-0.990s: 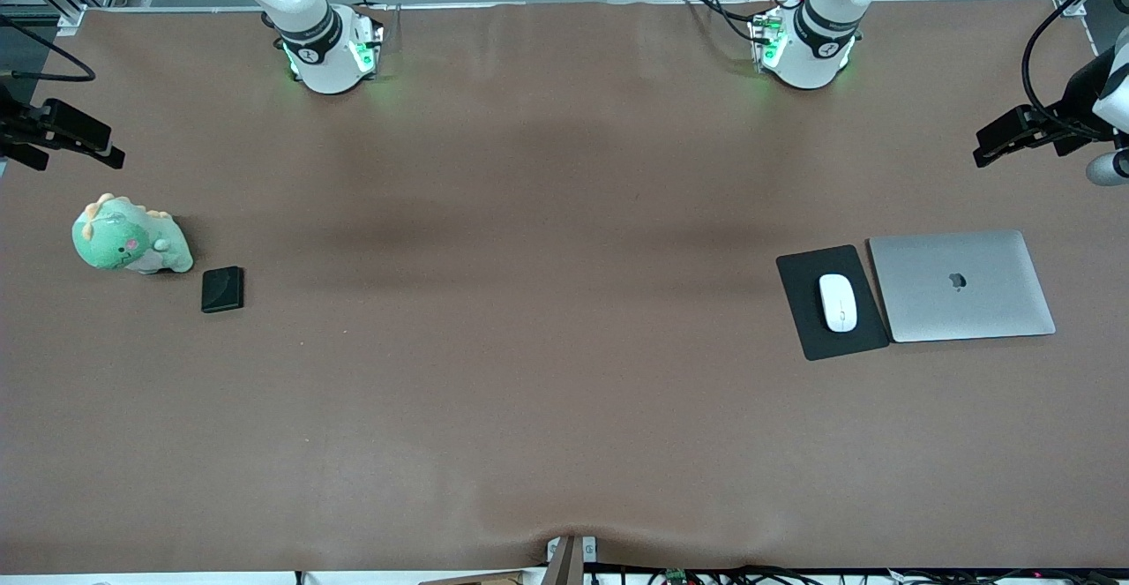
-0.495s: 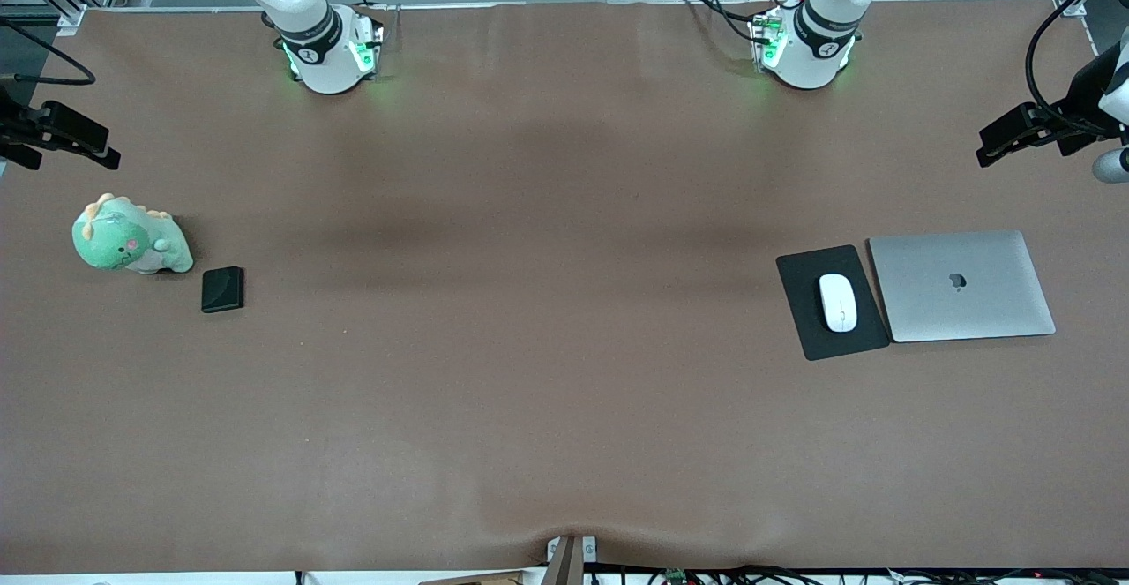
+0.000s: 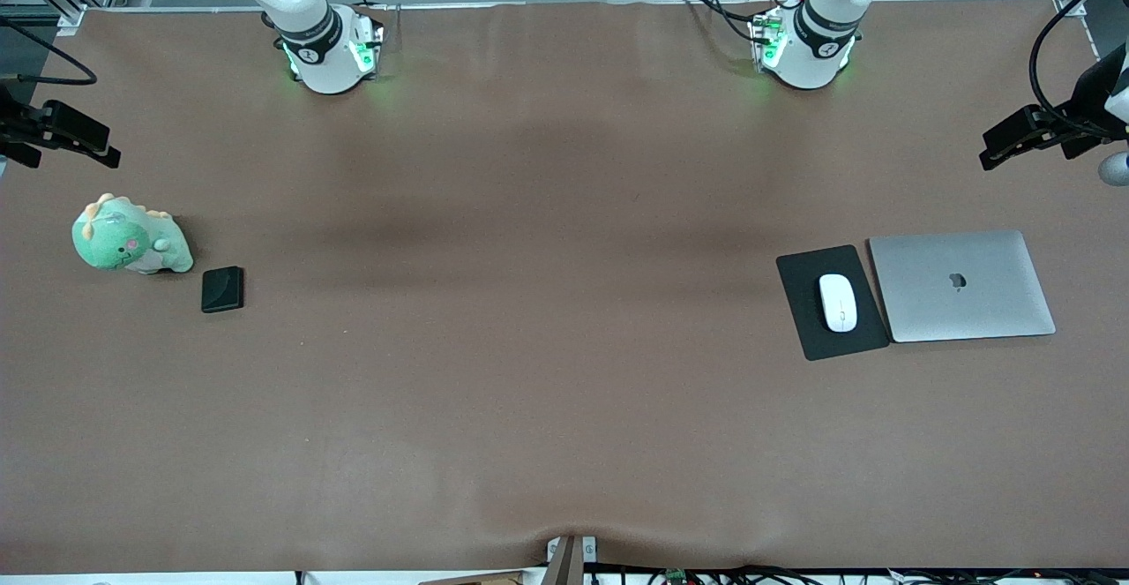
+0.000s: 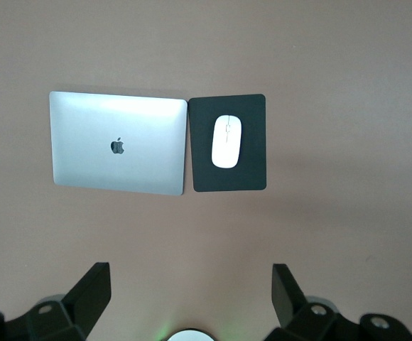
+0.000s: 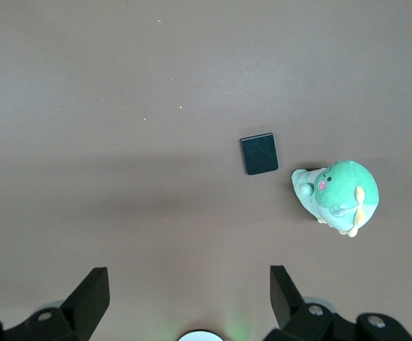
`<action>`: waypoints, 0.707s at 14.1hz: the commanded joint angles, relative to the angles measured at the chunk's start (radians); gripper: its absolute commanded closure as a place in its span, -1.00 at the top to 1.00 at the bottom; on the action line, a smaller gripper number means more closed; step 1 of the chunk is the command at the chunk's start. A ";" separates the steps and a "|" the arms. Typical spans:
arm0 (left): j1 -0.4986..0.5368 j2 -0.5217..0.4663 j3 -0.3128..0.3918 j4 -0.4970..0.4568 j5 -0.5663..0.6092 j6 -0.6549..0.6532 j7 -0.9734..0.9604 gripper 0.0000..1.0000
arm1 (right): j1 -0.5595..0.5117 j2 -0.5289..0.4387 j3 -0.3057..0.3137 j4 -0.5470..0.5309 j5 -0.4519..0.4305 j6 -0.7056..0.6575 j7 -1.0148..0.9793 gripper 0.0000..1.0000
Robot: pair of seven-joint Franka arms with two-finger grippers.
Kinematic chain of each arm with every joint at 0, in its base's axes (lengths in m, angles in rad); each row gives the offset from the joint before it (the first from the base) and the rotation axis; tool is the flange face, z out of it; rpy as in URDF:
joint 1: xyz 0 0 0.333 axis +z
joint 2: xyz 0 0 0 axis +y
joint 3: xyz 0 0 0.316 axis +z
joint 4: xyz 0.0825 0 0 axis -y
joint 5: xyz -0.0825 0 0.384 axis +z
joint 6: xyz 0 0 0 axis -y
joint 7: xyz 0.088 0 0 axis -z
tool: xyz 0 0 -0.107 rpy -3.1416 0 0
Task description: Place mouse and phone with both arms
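The white mouse [image 3: 838, 302] lies on a black mouse pad [image 3: 807, 329] toward the left arm's end of the table; it also shows in the left wrist view [image 4: 226, 141]. The black phone [image 3: 222, 289] lies flat toward the right arm's end, and shows in the right wrist view [image 5: 259, 154]. My left gripper [image 3: 1001, 148] is open and empty, high over the table edge at its own end; its fingers [image 4: 92, 291] frame bare table. My right gripper [image 3: 93, 144] is open and empty, high over the table edge at its end; its fingers [image 5: 92, 295] frame bare table.
A closed silver laptop [image 3: 960, 285] lies beside the mouse pad, toward the left arm's end. A green dinosaur plush [image 3: 128, 239] sits just beside the phone, toward the right arm's end, and shows in the right wrist view [image 5: 337, 195]. Brown cloth [image 3: 547, 303] covers the table.
Both grippers have drifted slightly outward toward their own ends of the table. The mouse and the phone have not moved.
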 commanded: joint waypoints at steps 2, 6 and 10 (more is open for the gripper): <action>0.006 0.012 -0.001 0.029 -0.020 -0.011 0.007 1.00 | 0.001 -0.014 0.005 -0.017 -0.021 -0.003 0.017 1.00; 0.008 0.014 -0.001 0.029 -0.020 -0.011 0.009 1.00 | -0.001 -0.011 0.005 -0.020 -0.021 -0.024 0.023 1.00; 0.008 0.014 -0.001 0.029 -0.020 -0.011 0.009 1.00 | -0.004 -0.010 0.004 -0.019 -0.021 -0.023 0.021 1.00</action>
